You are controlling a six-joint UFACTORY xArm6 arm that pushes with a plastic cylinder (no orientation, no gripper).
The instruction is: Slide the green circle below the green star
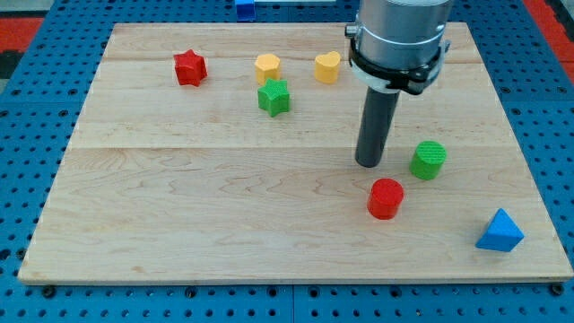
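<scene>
The green circle point(429, 160) lies on the wooden board right of centre. The green star point(274, 97) lies toward the view's top, left of centre, well apart from the circle. My tip point(368, 163) rests on the board just left of the green circle, with a small gap between them. It stands above and a little left of the red circle point(386, 198).
A red star point(190, 68) lies at the top left. A yellow hexagon point(267, 67) and a yellow heart point(327, 66) lie above the green star. A blue triangle point(500, 231) lies near the bottom right corner. The board point(179, 197) sits on a blue pegboard.
</scene>
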